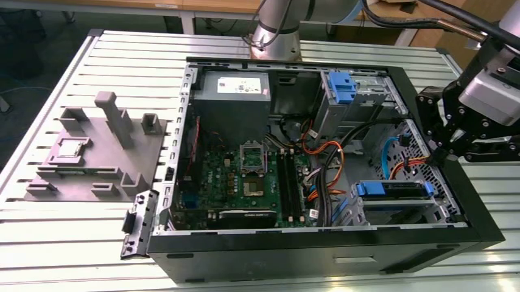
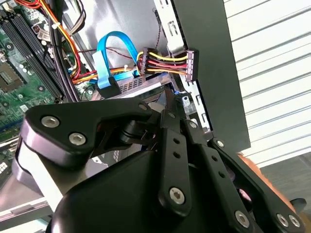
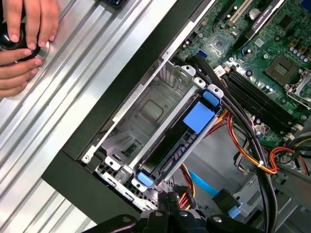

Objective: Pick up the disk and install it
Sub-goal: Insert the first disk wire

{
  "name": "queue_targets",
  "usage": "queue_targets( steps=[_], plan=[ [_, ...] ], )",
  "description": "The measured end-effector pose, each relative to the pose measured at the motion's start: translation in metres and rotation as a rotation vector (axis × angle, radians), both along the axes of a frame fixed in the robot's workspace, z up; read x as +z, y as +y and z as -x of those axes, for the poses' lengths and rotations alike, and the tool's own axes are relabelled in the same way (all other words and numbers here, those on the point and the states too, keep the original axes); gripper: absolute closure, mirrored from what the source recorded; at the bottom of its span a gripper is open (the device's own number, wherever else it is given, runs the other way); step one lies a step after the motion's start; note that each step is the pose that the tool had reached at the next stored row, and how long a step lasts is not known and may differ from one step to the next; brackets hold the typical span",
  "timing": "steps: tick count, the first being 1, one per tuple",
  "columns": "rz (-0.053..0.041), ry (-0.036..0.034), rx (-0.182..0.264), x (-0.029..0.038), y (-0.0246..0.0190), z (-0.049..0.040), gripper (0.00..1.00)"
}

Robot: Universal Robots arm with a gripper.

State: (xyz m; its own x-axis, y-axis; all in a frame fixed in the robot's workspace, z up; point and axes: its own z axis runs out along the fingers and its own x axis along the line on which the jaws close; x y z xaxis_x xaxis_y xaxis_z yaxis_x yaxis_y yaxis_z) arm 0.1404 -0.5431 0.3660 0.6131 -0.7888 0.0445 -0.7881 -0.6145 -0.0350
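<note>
Over the open computer case point(image 1: 455, 234), my end effector point(image 1: 455, 143) hovers near the disk point(image 3: 182, 133) sitting in its bay, gripper shut.

- the disk point(image 3: 181, 141) sits in a metal drive bay inside the open computer case, near the case's front wall
- blue plastic carrier bracket point(image 1: 393, 190) frames it, with a blue tab at each end
- stands on its edge, seated level in the bay

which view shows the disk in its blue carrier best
The first wrist view: the disk lies along the metal drive cage, its blue carrier seen end to end. The exterior view shows it smaller, low in the open computer case. The second wrist view has cables and the gripper.
</note>
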Motion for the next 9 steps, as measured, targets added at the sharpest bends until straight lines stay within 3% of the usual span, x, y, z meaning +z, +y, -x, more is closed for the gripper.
queue_targets(
  steps=[9],
  plan=[
    [0.0000,0.0000,0.000,0.0000,0.0000,-0.0004,0.76]
  ],
)
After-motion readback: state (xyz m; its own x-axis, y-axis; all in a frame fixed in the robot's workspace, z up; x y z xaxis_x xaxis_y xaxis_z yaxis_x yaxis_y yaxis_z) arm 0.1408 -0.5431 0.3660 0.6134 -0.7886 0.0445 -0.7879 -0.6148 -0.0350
